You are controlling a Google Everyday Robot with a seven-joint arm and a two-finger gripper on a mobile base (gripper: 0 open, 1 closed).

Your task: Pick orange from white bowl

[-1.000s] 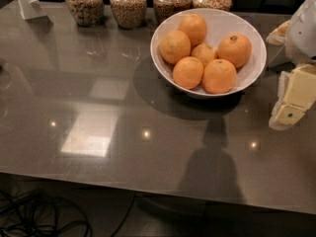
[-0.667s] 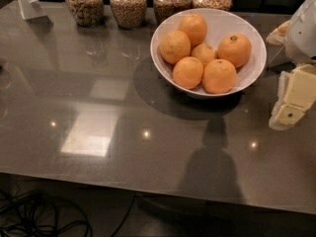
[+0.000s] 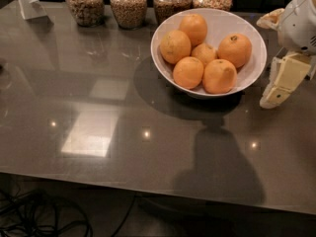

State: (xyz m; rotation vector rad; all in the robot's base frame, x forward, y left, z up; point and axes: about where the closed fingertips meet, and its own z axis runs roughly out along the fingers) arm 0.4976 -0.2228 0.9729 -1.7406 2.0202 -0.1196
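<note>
- orange (image 3: 234,50), dark stem spot up, lies at the right of the white bowl (image 3: 160,65);
- tool (image 3: 279,79) just right of the white bowl, over the tabletop (image 3: 148,152); grip state cannot be told

The gripper (image 3: 284,68), right of the white bowl (image 3: 247,78), is cut off by the right edge. The four jars (image 3: 128,6) lose their tops at the upper edge. The middle orange (image 3: 205,52) sits partly hidden behind two front oranges (image 3: 188,72).

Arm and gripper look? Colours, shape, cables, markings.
The gripper, at the right edge beside the white bowl, is cream-yellow, blocky and tapered. Above it is a rounded glossy white casing with small dark marks. No cables visible.
</note>
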